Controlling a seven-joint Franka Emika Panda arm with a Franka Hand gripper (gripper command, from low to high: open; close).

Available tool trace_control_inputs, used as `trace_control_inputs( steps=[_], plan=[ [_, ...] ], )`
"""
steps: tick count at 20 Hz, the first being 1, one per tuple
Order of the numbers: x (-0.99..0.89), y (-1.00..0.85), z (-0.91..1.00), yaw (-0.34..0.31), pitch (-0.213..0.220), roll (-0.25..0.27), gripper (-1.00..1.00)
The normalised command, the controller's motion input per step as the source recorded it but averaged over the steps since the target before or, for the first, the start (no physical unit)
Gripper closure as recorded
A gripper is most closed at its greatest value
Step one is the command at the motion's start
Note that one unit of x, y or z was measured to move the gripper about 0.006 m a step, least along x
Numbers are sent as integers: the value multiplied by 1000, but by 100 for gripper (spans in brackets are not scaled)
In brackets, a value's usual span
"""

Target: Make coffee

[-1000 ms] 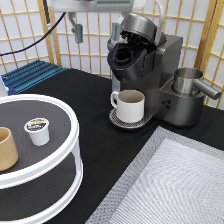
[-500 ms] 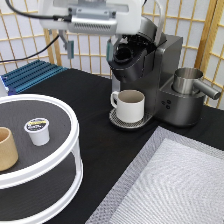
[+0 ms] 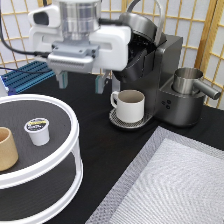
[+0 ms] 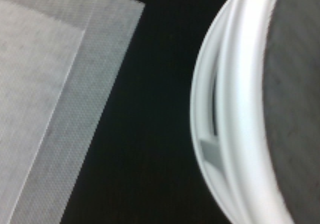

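The coffee pod (image 3: 38,131), small and white with a dark labelled top, stands on the upper shelf of a round white tiered stand (image 3: 70,150) at the exterior view's left. My gripper (image 3: 81,82) hangs open above the table between the stand and the coffee machine (image 3: 155,75), holding nothing. The machine's lid is raised. A white handled mug (image 3: 129,105) sits on the machine's drip tray. In the wrist view I see the stand's white rim (image 4: 217,125), the dark table and the grey woven mat.
A tan handleless cup (image 3: 6,148) stands on the stand's left side. A metal pitcher (image 3: 189,82) sits on the machine's right. A grey woven mat (image 3: 170,185) covers the bottom right. A blue rack (image 3: 27,75) lies behind the stand.
The gripper has come down and toward the camera, from the top of the view to a spot between the stand and the machine. The pod, mug and cup have not moved.
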Motion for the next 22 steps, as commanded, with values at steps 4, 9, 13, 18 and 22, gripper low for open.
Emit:
trace_control_inputs(
  steps=[4, 9, 13, 18, 22],
  plan=[
    [-684, -394, -119, -119, -111, 0, -100],
    [-653, -394, -109, -122, -110, 0, -100],
    [-601, -436, -179, -119, -124, 0, -100],
    [-388, -362, -122, -113, -145, 0, -100],
    [-35, -169, -136, -113, -134, -6, -100]
  ],
)
